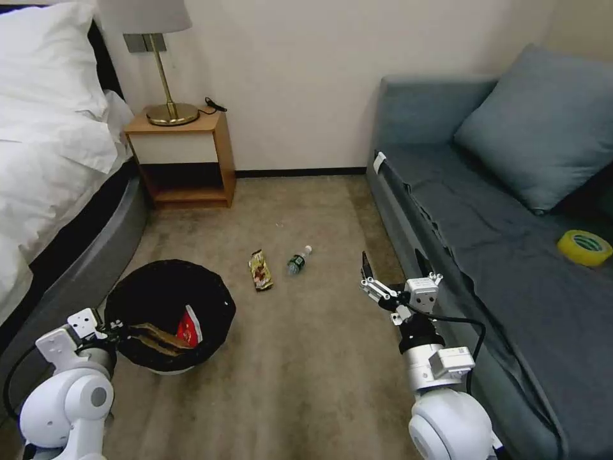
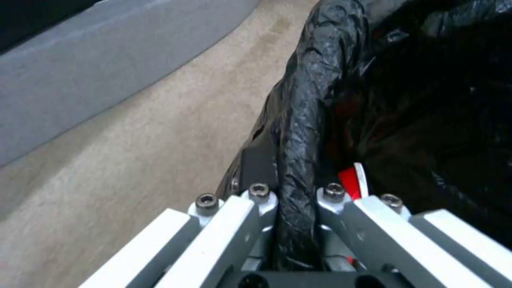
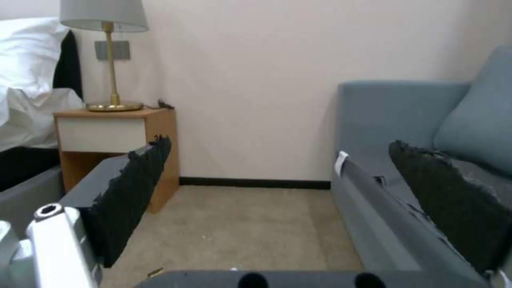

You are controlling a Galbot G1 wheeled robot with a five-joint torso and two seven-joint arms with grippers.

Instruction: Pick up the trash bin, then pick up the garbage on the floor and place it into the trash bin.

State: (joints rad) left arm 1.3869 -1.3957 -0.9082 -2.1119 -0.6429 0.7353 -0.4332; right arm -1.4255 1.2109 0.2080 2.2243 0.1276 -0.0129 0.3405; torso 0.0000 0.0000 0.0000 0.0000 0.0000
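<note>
The trash bin (image 1: 167, 300), white with a black bag over its rim, is held up off the carpet at the near left. My left gripper (image 1: 120, 331) is shut on the left rim (image 2: 299, 120), one finger on each side. Inside the bin lie crumpled brown paper (image 1: 155, 338) and a red-white wrapper (image 1: 189, 327) (image 2: 352, 181). On the floor beyond the bin lie a brown-yellow snack wrapper (image 1: 260, 270) and a small green bottle (image 1: 297, 260). My right gripper (image 1: 393, 267) hovers open and empty beside the sofa, to the right of the bottle; its black pads (image 3: 133, 188) are spread wide.
A bed (image 1: 57, 172) runs along the left, and a wooden nightstand (image 1: 182, 156) with a lamp (image 1: 169, 96) stands at the back. A grey-blue sofa (image 1: 511, 255) borders the right, carrying a cushion (image 1: 543, 121) and a yellow tape roll (image 1: 584, 247). Bare carpet lies between.
</note>
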